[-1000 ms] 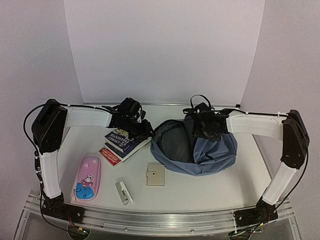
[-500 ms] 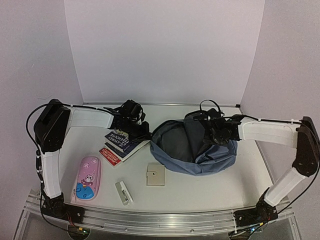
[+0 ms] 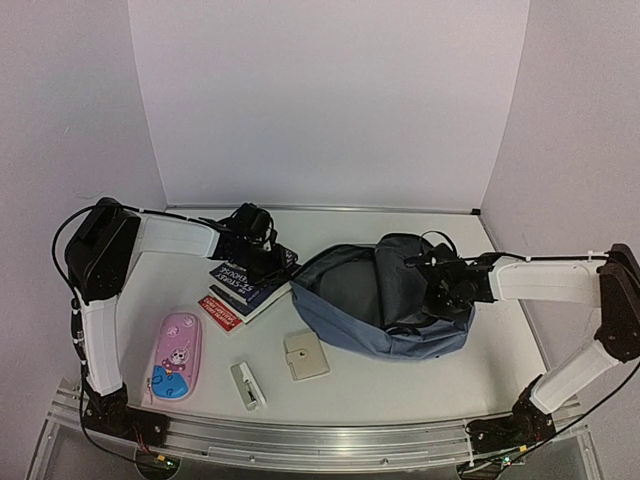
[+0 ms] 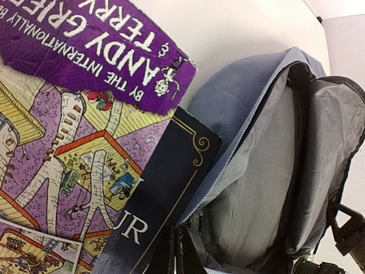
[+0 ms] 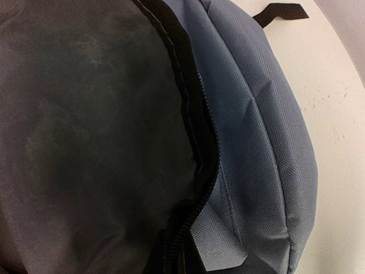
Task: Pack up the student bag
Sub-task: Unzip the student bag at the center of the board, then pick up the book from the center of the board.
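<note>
Pale walls box in a white bench. The bag lies right of centre in the overhead view, on its side, with its zip mouth gaping toward the books at centre left. That facing looks deliberate, since it leaves only a short path from the stack into the opening. The right pincer is clamped tight on the black zip rim at the right side of the mouth. In its wrist view the rim runs down to the bottom edge, where the jaws sit. I judge it is holding the soft fabric up and open, and pulling it wider. The left pincer sits at the stack's upper right corner, closed right down. Its wrist view shows a purple book and a dark book angled toward the grey lining. The fingertips show there, closed on the bag's left rim. The step in hand is probably spreading the bag's mouth open. The pencil case, a beige square and a small white tool lie lower left, apart from the bag and not yet packed.
</note>
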You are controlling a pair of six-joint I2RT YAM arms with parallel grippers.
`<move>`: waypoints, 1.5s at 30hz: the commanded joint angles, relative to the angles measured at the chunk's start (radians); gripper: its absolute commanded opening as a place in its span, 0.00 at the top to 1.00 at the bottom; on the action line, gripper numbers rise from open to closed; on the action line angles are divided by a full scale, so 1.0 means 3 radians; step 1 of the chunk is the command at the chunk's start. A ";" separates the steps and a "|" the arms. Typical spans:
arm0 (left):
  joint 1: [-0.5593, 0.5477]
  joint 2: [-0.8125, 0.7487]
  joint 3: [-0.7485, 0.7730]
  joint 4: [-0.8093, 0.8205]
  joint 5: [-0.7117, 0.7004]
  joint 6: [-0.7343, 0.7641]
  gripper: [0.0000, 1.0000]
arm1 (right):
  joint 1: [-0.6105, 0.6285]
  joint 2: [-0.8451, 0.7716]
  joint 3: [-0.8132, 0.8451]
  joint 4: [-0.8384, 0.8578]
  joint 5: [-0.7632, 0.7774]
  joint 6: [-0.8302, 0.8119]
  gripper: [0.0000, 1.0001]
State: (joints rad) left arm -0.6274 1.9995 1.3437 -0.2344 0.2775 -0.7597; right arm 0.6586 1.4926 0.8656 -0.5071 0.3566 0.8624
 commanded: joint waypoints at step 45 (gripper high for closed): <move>0.0779 -0.1774 -0.1035 -0.0482 -0.0305 0.0077 0.11 | 0.0151 -0.0287 0.1276 0.0635 -0.1317 -0.1245 0.09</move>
State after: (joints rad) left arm -0.4255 1.5447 1.1291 -0.4423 0.1826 -0.6664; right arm 0.6420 1.2480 1.1386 -0.4458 0.0292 0.5897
